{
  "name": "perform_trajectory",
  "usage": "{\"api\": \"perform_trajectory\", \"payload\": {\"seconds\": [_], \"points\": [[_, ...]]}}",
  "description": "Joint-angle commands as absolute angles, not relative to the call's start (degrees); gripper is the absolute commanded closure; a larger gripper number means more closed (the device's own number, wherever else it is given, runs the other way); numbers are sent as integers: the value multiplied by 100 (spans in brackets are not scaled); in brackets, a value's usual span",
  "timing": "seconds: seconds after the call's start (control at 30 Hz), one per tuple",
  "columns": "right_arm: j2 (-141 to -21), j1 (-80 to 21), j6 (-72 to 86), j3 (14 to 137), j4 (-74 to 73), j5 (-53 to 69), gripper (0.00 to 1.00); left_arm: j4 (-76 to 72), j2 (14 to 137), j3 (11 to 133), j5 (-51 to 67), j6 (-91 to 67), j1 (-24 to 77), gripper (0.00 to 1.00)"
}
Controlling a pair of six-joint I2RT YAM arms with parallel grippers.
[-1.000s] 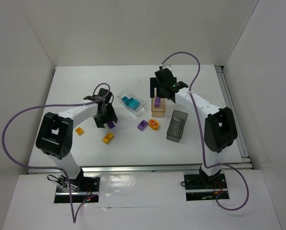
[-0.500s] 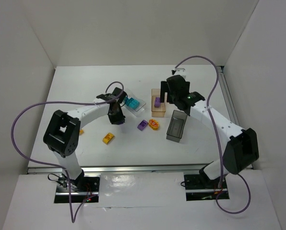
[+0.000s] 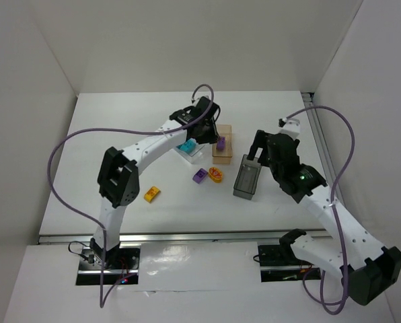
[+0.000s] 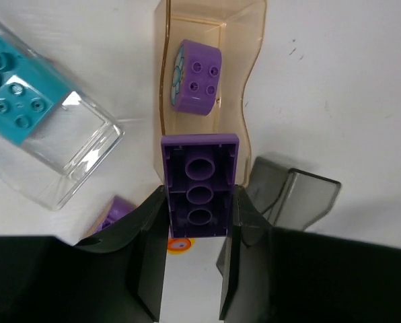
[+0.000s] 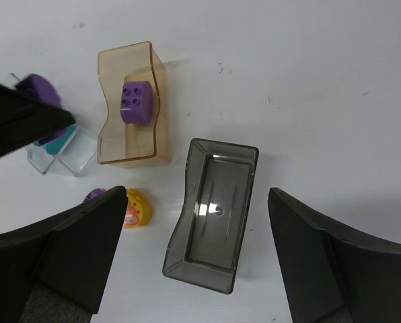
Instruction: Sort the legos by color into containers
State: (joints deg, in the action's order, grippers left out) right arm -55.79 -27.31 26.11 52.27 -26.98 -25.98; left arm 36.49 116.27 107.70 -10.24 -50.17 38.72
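The left gripper [image 4: 200,222] is clamped on a purple brick [image 4: 200,178] at the near end of the amber bin [image 4: 163,87]; the right gripper [image 5: 197,215] hangs spread wide above the grey bin [image 5: 224,145].

From the held brick, a rounded purple brick [image 4: 195,75] lies inside the amber bin at 12 o'clock. The clear bin [image 4: 86,145] with the teal bricks [image 4: 15,101] sits at 10 o'clock, and the grey bin at 4 o'clock. In the top view, a loose purple brick [image 3: 200,176] and an orange rounded brick [image 3: 216,174] lie side by side on the table [image 3: 120,121] at 6 o'clock of the amber bin. A yellow brick [image 3: 152,194] lies well apart at 8 o'clock.
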Motion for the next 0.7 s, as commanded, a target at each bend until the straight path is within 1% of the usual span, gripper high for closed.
{"api": "perform_trajectory", "payload": {"seconds": [0.0, 0.03, 0.07, 0.1, 0.13, 0.2, 0.27, 0.37, 0.43, 0.47, 0.53, 0.57, 0.63, 0.67], "points": [[-5160, -2689, 2909, 5028, -2865, -2848, 8, 3902, 12433, 11484, -722, -4904, 3858, 62], [-5107, -2637, 2909, 5027, -2865, -2848, 8, 3902, 12567, 11635, -616, -4843, 3858, 58], [-5037, -2637, 2909, 5027, -2970, -2848, 8, 3902, 12708, 11802, -615, -4773, 3858, 47], [-5036, -2637, 2909, 5027, -2971, -2848, 8, 3963, 12831, 12091, -546, -4772, 3911, 39], [-5036, -2637, 2909, 5027, -3040, -2848, 8, 3964, 13006, 12224, -545, -4720, 3911, 33], [-5036, -2637, 2909, 5027, -3146, -2848, 8, 4121, 13008, 12383, -466, -4668, 3911, 19], [-5036, -2637, 2909, 5027, -3146, -2533, 8, 4122, 12807, 12384, -553, -4615, 3911, 14], [-5089, -2698, 2839, 4756, -2936, -1760, 9, 4122, 12412, 12165, -912, -4535, 3911, 14], [-5142, -2847, 2839, 4624, -2646, -1382, 9, 4192, 11911, 11981, -1185, -4413, 3911, 15], [-5281, -3109, 2839, 4501, -2532, -1328, 10, 4192, 11718, 11910, -1448, -4343, 3911, 17], [-5483, -3461, 2900, 4500, -2312, -1405, 10, 4263, 11148, 11700, -1704, -4342, 3911, 17], [-5763, -3828, 2900, 4500, -2242, -1406, 10, 4315, 10953, 11620, -1879, -4263, 3911, 18], [-6142, -4208, 2778, 4666, -2241, -1546, 13, 4385, 10436, 11383, -1942, -4201, 3719, 18], [-6570, -4532, 2621, 4841, -2241, -1660, 13, 4438, 10276, 11286, -1942, -4201, 3631, 18]]}}
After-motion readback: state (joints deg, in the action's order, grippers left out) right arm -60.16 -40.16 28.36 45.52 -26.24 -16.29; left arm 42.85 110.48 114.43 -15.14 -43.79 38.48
